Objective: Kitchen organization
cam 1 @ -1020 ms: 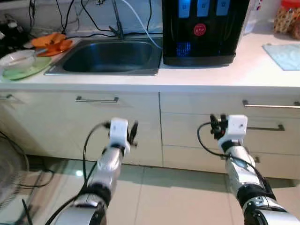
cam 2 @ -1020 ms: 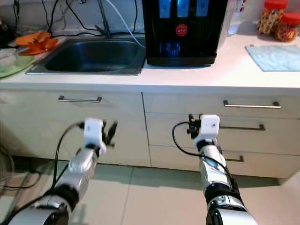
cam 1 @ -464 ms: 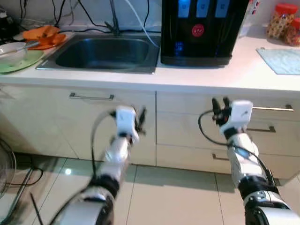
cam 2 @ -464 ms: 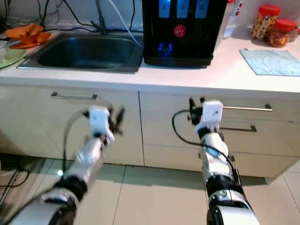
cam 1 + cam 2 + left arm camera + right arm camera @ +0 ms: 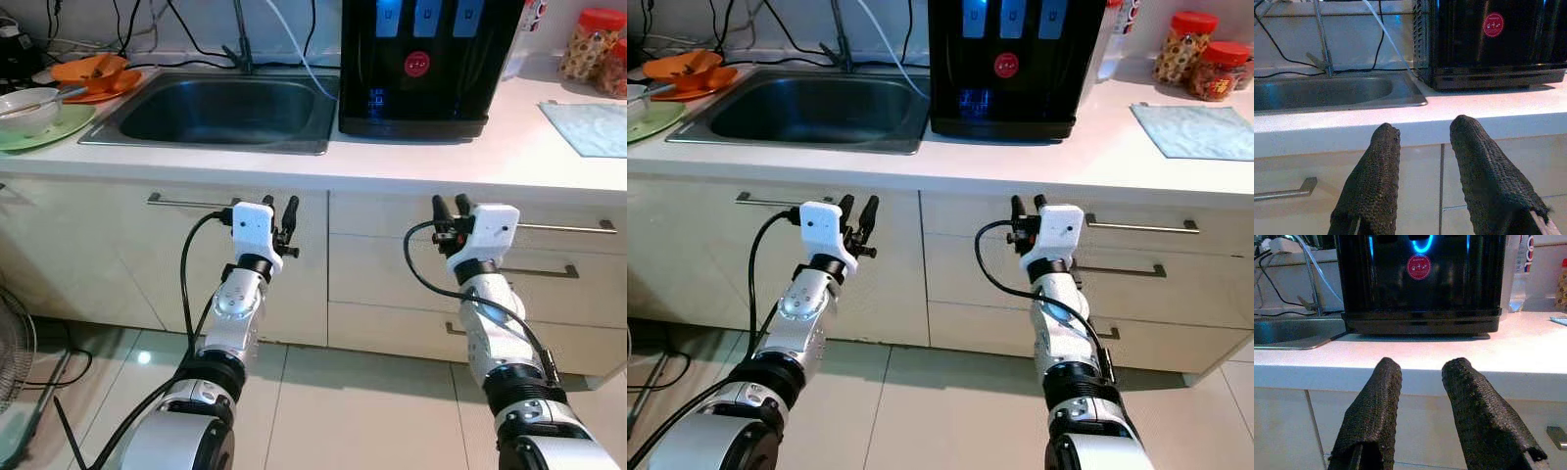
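Black woven fingers of left gripper [image 5: 279, 204] and right gripper [image 5: 449, 205]: parted, empty. Ahead of right fingers, slim steel drawer handle [image 5: 563, 227]: likely rigid, smooth; grip mid-bar.

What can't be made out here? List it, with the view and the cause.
- Drawers below the counter: contents hidden, fronts shut, head views.
- Red-lidded jars: contents too small to identify, right eye view.
- Bowl: cut off by the left edge.
- Red sticker on the black dispenser: print too small, right wrist view.
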Motion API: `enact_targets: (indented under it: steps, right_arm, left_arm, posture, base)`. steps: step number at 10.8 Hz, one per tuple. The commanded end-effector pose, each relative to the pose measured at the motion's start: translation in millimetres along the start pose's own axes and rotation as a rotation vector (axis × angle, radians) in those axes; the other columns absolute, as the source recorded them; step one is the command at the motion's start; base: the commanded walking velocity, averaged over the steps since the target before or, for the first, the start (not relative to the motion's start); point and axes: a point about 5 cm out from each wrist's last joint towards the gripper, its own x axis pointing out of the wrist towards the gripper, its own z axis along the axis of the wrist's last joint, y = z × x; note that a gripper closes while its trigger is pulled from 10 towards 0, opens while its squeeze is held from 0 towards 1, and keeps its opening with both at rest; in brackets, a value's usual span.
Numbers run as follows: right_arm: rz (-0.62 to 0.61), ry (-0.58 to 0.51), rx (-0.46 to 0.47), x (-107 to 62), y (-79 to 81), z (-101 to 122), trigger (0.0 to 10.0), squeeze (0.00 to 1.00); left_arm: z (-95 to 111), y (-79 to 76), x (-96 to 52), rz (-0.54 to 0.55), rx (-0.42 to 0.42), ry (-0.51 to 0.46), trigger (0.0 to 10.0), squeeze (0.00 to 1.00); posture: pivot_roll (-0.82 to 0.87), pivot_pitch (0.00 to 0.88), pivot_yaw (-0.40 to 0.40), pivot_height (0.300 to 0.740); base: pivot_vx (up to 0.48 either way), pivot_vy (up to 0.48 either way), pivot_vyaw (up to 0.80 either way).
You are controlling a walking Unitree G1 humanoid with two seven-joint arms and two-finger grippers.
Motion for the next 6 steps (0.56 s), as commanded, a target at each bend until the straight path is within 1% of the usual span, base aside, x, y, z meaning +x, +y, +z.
enact_targets:
  steps: [1, 2, 6]
  right_arm:
    - [-0.011, -0.001, 0.013, 0.2, -1.4, 2.2, 10.0, 0.00]
    - [-0.010, -0.004, 0.018, 0.9, -1.4, 4.1, 10.0, 0.00]
    - [-0.016, 0.016, 0.017, -0.6, -0.9, 2.3, 10.0, 0.00]
  left_arm:
    - [4.1, 2.4, 2.5, 0.016, -0.009, -0.011, 10.0, 0.00]
    - [3.8, 2.0, 2.7, 0.017, -0.015, -0.008, 10.0, 0.00]
    - [5.3, 3.8, 2.7, 0.027, -0.023, -0.013, 10.0, 0.00]
  posture:
    - [-0.03, 0.000, 0.064, 0.740]
    - [-0.04, 0.000, 0.064, 0.740]
    - [-0.03, 0.000, 0.062, 0.740]
  base:
    - [0.000, 0.307, 0.00]
    - [0.000, 0.315, 0.00]
    - [0.000, 0.463, 0.00]
